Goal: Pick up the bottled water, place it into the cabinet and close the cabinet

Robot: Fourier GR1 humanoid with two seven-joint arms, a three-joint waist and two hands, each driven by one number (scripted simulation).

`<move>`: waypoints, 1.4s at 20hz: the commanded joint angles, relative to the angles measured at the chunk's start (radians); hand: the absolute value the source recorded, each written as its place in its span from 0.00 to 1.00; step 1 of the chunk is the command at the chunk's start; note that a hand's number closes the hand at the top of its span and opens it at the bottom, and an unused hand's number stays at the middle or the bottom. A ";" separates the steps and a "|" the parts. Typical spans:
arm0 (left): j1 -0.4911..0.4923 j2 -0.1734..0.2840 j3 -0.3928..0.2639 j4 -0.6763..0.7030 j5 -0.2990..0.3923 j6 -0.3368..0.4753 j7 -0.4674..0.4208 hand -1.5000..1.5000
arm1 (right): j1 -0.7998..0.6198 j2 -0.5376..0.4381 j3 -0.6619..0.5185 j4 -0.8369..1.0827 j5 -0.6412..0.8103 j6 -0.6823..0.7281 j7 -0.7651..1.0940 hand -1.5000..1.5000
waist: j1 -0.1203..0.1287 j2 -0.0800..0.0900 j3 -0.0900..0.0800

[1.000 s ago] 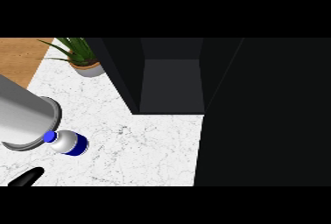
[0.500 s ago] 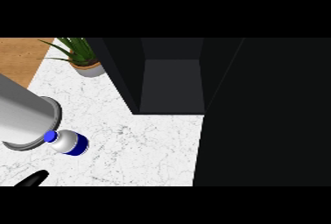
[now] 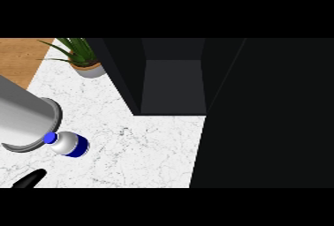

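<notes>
We look down on the white marbled counter and take the bottled water as our landmark. It stands on the counter toward the left of the view, seen from above, with its blue cap at its upper left and a blue band round its body. It sits where it sat half a second ago; we see no shift in it.

Just left of the bottle, and touching or overlapping it at the cap, is a grey metallic object with a round rim. Its outline matches the earlier frame. Whether it actually touches the bottle we cannot tell.

Below and left of the bottle, at the lower edge of the view, a black tip of the left hand shows. It lies apart from the bottle and holds nothing we can see; so little of it appears that we cannot tell how far its fingers are open. It looks much as it did before.

Up and to the right of the bottle stands the dark cabinet, its opening facing us. Straight above the bottle, well apart, is a potted plant.

The right hand does not show.
</notes>
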 commanded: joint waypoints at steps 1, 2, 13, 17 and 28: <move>0.020 0.013 0.021 -0.083 -0.039 -0.002 0.049 0.00 | 0.083 -0.050 0.057 -0.170 0.125 -0.021 0.037 0.00 | -0.009 -0.002 0.000; 0.100 -0.021 -0.042 -0.077 -0.027 -0.024 -0.077 0.00 | 0.009 -0.029 0.005 -0.075 0.109 -0.026 0.010 0.00 | 0.005 0.000 0.000; -0.129 -0.033 0.107 0.273 0.073 -0.023 -0.186 0.00 | -0.021 -0.083 0.044 -0.096 0.119 -0.069 0.051 0.00 | -0.008 0.004 -0.001; -0.017 -0.059 0.119 0.275 0.137 -0.070 -0.287 0.00 | -0.069 -0.060 0.092 -0.089 0.161 -0.117 0.089 0.00 | 0.001 0.002 -0.002; -0.106 -0.099 0.207 0.634 0.267 -0.165 -0.538 0.00 | -0.012 -0.160 0.049 -0.122 0.085 -0.126 0.043 0.00 | -0.010 0.004 -0.001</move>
